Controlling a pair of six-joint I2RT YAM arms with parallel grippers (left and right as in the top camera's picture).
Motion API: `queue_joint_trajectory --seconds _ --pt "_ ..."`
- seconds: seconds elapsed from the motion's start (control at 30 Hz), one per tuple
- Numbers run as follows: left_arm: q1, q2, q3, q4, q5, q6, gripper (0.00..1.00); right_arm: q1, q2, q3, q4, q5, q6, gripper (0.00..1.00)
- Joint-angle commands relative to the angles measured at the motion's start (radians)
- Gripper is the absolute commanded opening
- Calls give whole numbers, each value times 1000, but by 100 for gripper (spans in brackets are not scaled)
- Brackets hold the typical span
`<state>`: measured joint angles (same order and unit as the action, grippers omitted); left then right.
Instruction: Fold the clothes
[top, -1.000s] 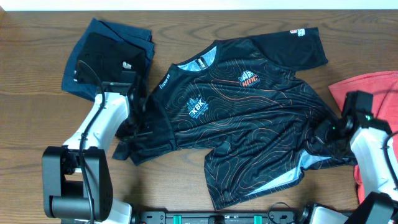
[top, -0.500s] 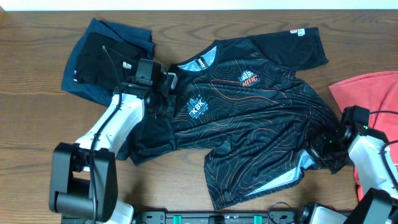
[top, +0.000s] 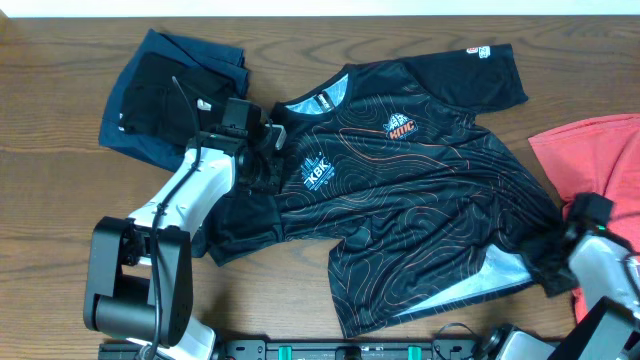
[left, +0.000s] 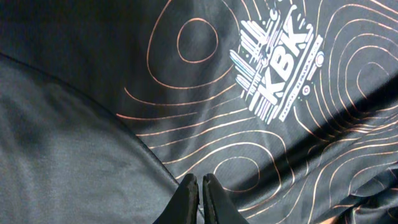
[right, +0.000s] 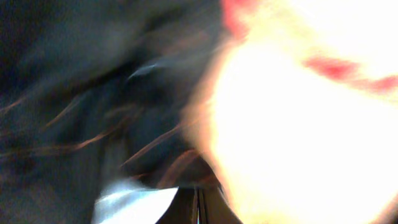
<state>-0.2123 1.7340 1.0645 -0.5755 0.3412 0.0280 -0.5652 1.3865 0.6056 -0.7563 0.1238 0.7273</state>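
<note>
- A black short-sleeved jersey (top: 410, 190) is laid front-up across the middle of the tabletop (top: 60, 220). Its collar is twd the far edge and its hem twd the robot, w/ the body skewed and wrinkled.
- Thin orange-white contour lines are printed all over it. A white KBK logo (left: 273, 68) is seen on one side of the chest and an orange logo (top: 402, 127) on the other.
- A pale grey panel (top: 485, 288) is exposed at the near-right hem, where the fabric is turned up.
- The left sleeve (top: 240, 220) is bunched beside the left arm (top: 190, 195). The right sleeve (top: 480, 70) is laid flat twd the far right.
- The left hand (left: 200, 186) is clenched, tips pressed together, and held just above the jersey at the shoulder seam, near the KBK logo. Whether cloth is nipped btwn the tips cannot be told.
- The right hand (right: 197, 208) is clenched, grasping the jersey at the near-right hem corner. In the overhead view the fabric is drawn to a point at it. The right wrist view is too blurred for detail.
- The folded navy/black garments (top: 170, 90) are stacked at far left, just beside the jersey's collar side. Their near-right edge is partly hidden by the left arm.
- The red T-shirt (top: 590, 150) is seen at the right edge, cut off by the frame and near the jersey's right side. The right arm (top: 600, 275) is seen at its near part.
</note>
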Motion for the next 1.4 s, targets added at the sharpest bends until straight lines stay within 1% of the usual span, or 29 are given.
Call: queue_joint_trajectory --seconds 0.0,0.1,0.13,0.2,0.23,0.3,0.4,0.47,0.57,0.7,0.8,0.87,0.93,1.03,1.07,1.13,1.3,1.37 --pt "2 6 -2 -3 5 17 8 -96 3 146 -29 150 3 1" --pt "2 6 -2 -3 5 17 10 -152 3 270 -84 137 -37 1" --pt "2 6 -2 -2 5 17 9 -159 3 303 -101 101 -61 1" --pt "2 6 -2 -2 5 17 11 -154 3 349 -124 -34 -157 2" --pt "2 6 -2 -1 5 17 11 -146 3 360 -136 -110 -201 6" --pt "2 6 -2 0 5 17 11 -126 3 360 -170 -245 -249 8" --pt "2 6 -2 -1 5 17 11 -74 3 329 -228 -354 -294 9" --pt "2 6 -2 -2 5 17 11 -13 3 278 -247 -398 -314 12" --pt "2 6 -2 -4 6 16 11 90 3 188 -203 -463 -318 12" --pt "2 6 -2 -11 6 16 11 235 3 50 -41 -525 -315 1" --pt "2 6 -2 -15 6 16 11 315 3 -48 85 -514 -248 1" --pt "2 6 -2 -18 6 16 11 349 5 -111 163 -464 -177 1" --pt "2 6 -2 -18 6 16 11 358 6 -161 201 -342 -84 1" --pt "2 6 -2 -19 6 17 11 326 7 -192 180 -90 25 1" --pt "2 6 -2 -21 6 17 11 304 6 -188 165 -12 44 1" --pt "2 6 -2 -26 6 17 12 252 6 -158 127 80 46 1" --pt "2 6 -2 -29 5 17 12 106 6 14 1 176 41 1" --pt "2 6 -2 -29 6 17 12 57 6 100 -28 187 6 1"
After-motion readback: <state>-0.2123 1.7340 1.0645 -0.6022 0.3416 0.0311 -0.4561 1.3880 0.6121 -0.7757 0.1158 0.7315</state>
